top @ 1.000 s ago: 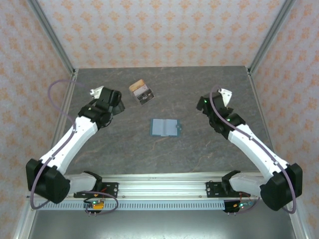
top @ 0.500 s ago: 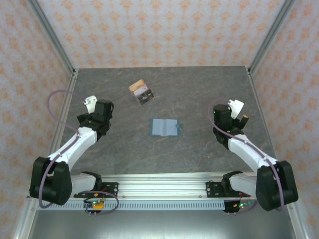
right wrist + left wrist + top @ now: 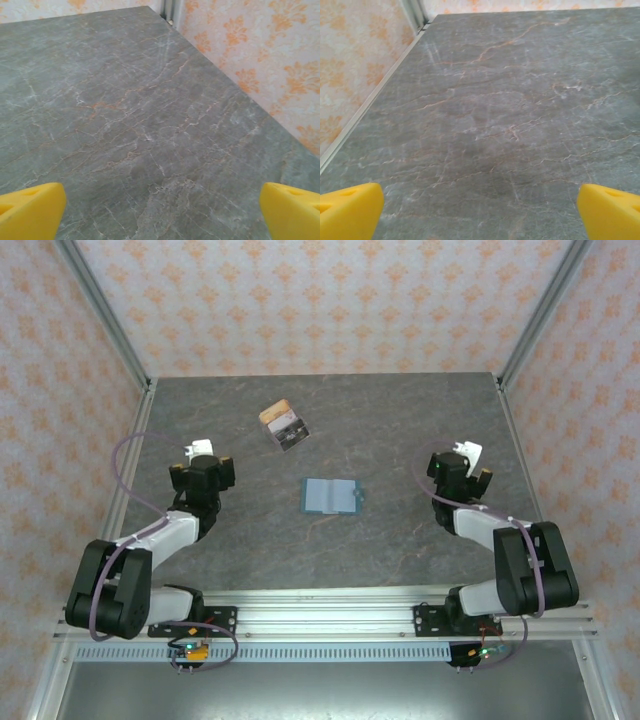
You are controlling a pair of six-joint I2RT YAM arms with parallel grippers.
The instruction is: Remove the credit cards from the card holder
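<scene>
Two things of the task lie on the grey marbled desk [image 3: 400, 420] in the top view. The card holder [image 3: 328, 496], blue-grey, lies flat near the middle of the frame, with its two panels side by side and its small tab on the right. The credit cards [image 3: 283, 424] lie in a small pile above it and a little to the left, well apart from it. The pile has a tan-orange card at its upper left side and white cards with dark marks at its lower right side. The desk around both things is bare, and no arm stands over them.

Walls [image 3: 300, 300] with an orange flower pattern close the desk on three sides. A metal rail [image 3: 330, 615] runs along the bottom of the frame, and a purple cable [image 3: 125, 455] loops beside the left arm.

The marks on the white cards are too small to read.

The left gripper [image 3: 480, 215] is wide open: in its wrist view the yellow fingertips [image 3: 350, 210] sit in the two lower corners, and the grey desk surface shows between them. In the top view it is at the left of the frame, well apart from the card holder.

The right gripper [image 3: 160, 215] is wide open in the same way, its yellow fingertips [image 3: 290, 207] far apart above the desk. In the top view it is at the right of the frame, also well apart from the card holder.
</scene>
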